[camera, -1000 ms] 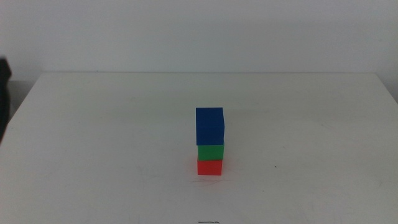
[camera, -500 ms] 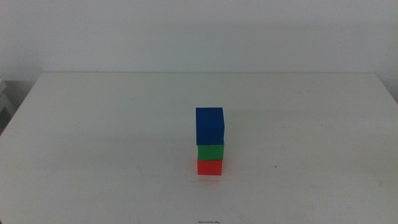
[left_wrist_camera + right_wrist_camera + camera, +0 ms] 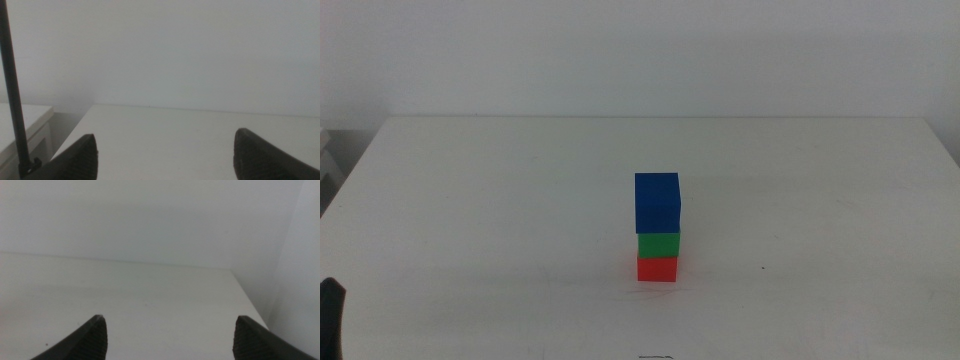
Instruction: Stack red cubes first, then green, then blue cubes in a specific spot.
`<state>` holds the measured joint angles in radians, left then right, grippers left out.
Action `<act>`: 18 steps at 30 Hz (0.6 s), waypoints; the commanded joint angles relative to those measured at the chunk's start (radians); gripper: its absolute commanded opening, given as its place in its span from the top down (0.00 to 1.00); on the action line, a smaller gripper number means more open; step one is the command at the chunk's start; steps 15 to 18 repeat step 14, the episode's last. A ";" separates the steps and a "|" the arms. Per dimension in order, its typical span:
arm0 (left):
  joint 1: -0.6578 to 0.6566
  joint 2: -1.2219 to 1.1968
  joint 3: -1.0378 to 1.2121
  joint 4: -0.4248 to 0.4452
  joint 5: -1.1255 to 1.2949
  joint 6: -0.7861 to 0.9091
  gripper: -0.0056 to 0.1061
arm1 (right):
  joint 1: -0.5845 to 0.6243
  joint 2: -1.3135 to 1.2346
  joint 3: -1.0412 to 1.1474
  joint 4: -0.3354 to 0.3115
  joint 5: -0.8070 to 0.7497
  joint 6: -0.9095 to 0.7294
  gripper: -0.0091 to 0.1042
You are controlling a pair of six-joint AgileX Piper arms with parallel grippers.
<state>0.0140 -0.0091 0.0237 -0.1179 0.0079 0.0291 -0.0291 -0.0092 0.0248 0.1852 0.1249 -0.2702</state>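
In the middle view a stack of three cubes stands near the table's centre: the red cube (image 3: 658,269) on the white tabletop, the green cube (image 3: 659,245) on it, the blue cube (image 3: 657,203) on top. A faint thin grey line (image 3: 655,290) runs just in front of the stack. My left gripper (image 3: 165,150) is open and empty, with only bare table between its jaws; a dark part of it shows at the middle view's lower left edge (image 3: 330,318). My right gripper (image 3: 170,332) is open and empty, out of the middle view.
The white table (image 3: 500,220) ends at a back edge against a white wall. A thin dark pole (image 3: 12,90) and a low white ledge (image 3: 22,120) show at the table's side in the left wrist view.
The dark arm part at the middle view's upper left edge left the picture, and a dark part now shows at the lower left edge. The stack has not moved.
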 commanded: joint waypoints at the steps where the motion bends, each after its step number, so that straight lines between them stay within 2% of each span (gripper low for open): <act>1: -0.001 -0.017 0.002 -0.004 -0.084 0.000 0.12 | -0.007 -0.023 -0.014 -0.001 -0.060 -0.014 0.35; 18: -0.001 -0.026 0.003 0.000 -0.049 0.000 0.12 | -0.007 -0.023 -0.014 -0.002 -0.060 -0.014 0.35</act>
